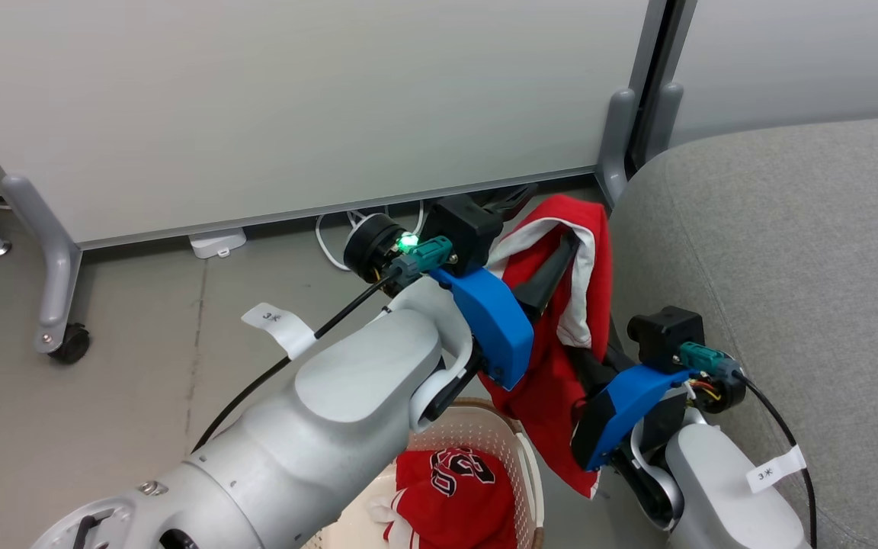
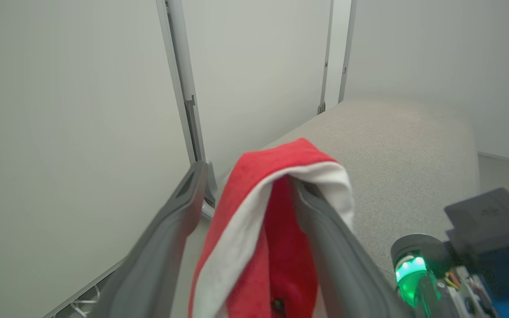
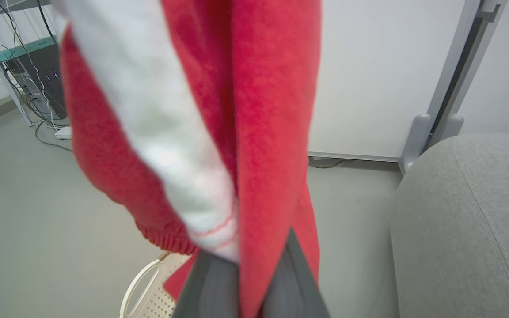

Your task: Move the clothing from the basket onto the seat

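A red garment with white trim (image 1: 568,335) hangs in the air between the basket (image 1: 521,457) and the grey seat (image 1: 789,267). My left gripper (image 1: 542,221) is open, and the garment's top fold (image 2: 281,207) drapes over one of its fingers (image 2: 329,238). The other finger (image 2: 170,229) is bare. Lower down, my right gripper (image 1: 595,366) is shut on the cloth, and the right wrist view shows its fingers (image 3: 210,282) pinching the red fabric (image 3: 272,132). A second red garment with black-and-white numerals (image 1: 454,484) lies in the basket.
White partition panels on wheeled grey feet (image 1: 58,259) stand behind, with cables (image 1: 328,236) on the floor beneath. The seat's rounded edge (image 3: 471,221) is just right of the hanging cloth. The basket's white handle (image 3: 142,282) shows below my right gripper.
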{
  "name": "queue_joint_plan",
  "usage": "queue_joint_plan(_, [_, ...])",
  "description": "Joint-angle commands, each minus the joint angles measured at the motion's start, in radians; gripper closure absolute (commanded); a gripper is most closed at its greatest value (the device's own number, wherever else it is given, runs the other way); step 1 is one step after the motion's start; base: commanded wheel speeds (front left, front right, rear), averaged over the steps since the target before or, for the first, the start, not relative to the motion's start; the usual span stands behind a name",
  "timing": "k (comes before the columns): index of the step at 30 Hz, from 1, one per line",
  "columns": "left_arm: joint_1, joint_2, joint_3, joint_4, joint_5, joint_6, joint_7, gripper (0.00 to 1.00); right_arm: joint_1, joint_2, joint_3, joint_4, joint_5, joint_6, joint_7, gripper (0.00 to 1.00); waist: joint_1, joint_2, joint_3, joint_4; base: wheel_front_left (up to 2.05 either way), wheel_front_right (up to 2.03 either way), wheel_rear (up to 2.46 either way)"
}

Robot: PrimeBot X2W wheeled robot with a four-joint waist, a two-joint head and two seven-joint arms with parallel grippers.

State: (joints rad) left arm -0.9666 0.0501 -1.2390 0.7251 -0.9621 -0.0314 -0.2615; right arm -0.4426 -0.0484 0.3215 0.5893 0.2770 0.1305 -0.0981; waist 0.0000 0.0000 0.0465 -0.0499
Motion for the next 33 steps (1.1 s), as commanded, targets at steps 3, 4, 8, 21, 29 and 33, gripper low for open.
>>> queue_joint_plan(3, [0.014, 0.001, -0.004, 0.014, -0.018, 0.005, -0.001, 0.00, -0.013, -0.004, -0.007, -0.002, -0.005, 0.000, -0.007, 1.00, 0.0000, 0.0000, 0.003, 0.000, 0.00, 0.00, 0.00])
queue_joint_plan(4, [0.020, 0.001, -0.003, 0.018, -0.023, 0.005, -0.001, 0.00, -0.014, -0.004, -0.011, -0.002, -0.008, 0.000, -0.007, 1.00, 0.0000, 0.0000, 0.004, 0.000, 0.00, 0.00, 0.00])
queue_joint_plan(8, [0.052, 0.001, 0.010, 0.045, -0.030, 0.008, -0.003, 0.00, -0.018, -0.003, -0.034, -0.008, -0.019, 0.000, -0.011, 1.00, 0.0000, 0.0000, 0.010, -0.003, 0.00, 0.00, 0.00])
queue_joint_plan(21, [0.289, 0.114, 0.265, -0.079, 0.134, 0.042, -0.004, 0.00, 0.000, -0.004, -0.104, -0.072, -0.046, 0.000, -0.004, 1.00, 0.0000, 0.0000, 0.036, -0.059, 0.00, 0.00, 0.00])
queue_joint_plan(29, [0.501, 0.198, 0.469, -0.259, 0.279, 0.049, -0.004, 0.00, 0.011, -0.003, -0.134, -0.137, -0.066, 0.000, 0.010, 1.00, 0.0000, 0.0000, 0.050, -0.139, 0.00, 0.00, 0.00])
queue_joint_plan(33, [0.608, 0.223, 0.570, -0.360, 0.359, 0.045, -0.004, 0.00, 0.021, -0.003, -0.134, -0.163, -0.066, 0.000, 0.022, 1.00, 0.0000, 0.0000, 0.055, -0.189, 0.00, 0.00, 0.00])
